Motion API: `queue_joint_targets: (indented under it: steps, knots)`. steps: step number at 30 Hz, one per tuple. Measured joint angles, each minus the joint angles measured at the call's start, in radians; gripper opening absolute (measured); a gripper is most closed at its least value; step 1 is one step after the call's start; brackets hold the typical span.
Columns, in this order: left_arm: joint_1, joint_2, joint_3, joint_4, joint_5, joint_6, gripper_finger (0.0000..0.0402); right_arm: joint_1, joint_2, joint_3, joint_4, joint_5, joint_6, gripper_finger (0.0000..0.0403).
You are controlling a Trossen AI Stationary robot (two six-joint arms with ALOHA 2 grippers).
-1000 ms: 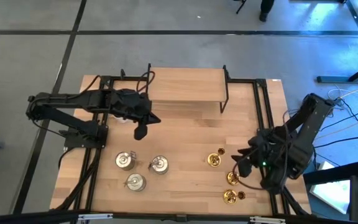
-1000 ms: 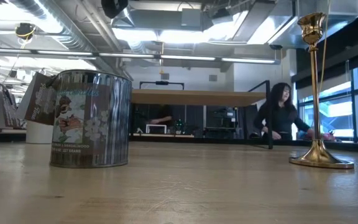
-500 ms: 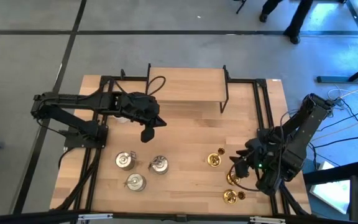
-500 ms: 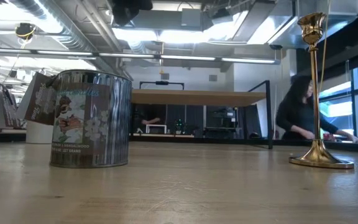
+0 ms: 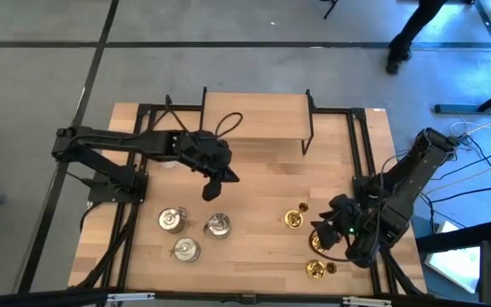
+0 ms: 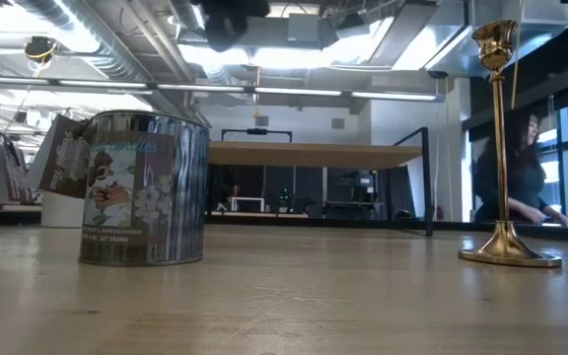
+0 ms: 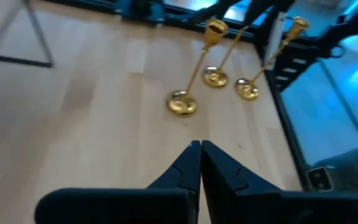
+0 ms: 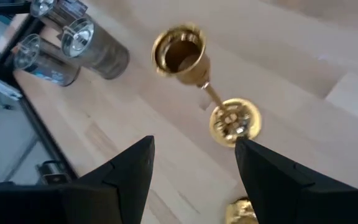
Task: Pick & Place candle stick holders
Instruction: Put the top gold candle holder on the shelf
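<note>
The left gripper [image 5: 210,191] is seen clenched tight with nothing in it, held above the bare middle of the table [image 5: 254,170], near the three silvery holders [image 5: 218,226] grouped on the table's left front. In the left wrist view its fingers [image 7: 199,163] are pressed together, pointed towards the three brass holders [image 7: 183,102] standing upright.

Over on the right, the right gripper [image 5: 321,234] is spread apart and empty — it is poised just beside the brass trio near the front right corner. From its wrist view, one brass holder [image 8: 235,121] is framed between the parted fingers [image 8: 135,168], not touched. A person [image 6: 521,173] is glimpsed beyond the table.
</note>
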Motion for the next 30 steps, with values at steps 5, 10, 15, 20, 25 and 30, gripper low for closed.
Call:
queue_joint_targets:
  steps: [5,10,15,20,25,30]
  knots:
    - [-0.015,0.068,0.000,0.097,0.058,-0.008,0.0006,0.000,-0.006,-0.028,0.051,0.000,-0.002,0.0230]
    - [-0.018,0.129,0.000,0.158,0.060,-0.003,0.0006,-0.016,-0.006,-0.028,0.055,-0.038,-0.037,0.0229]
    - [-0.018,0.200,0.000,0.247,0.133,-0.003,0.0006,-0.044,-0.006,-0.028,0.042,-0.035,-0.054,0.0229]
    - [-0.018,0.255,0.001,0.296,0.173,-0.023,0.0006,-0.079,-0.005,-0.028,0.042,-0.043,-0.090,0.0229]
    - [-0.017,0.268,0.001,0.324,0.172,-0.019,0.0006,-0.122,-0.005,-0.028,0.043,-0.075,-0.158,0.0229]
    - [-0.016,0.269,0.001,0.335,0.172,-0.019,0.0006,-0.171,-0.003,-0.028,0.047,-0.109,-0.234,0.0229]
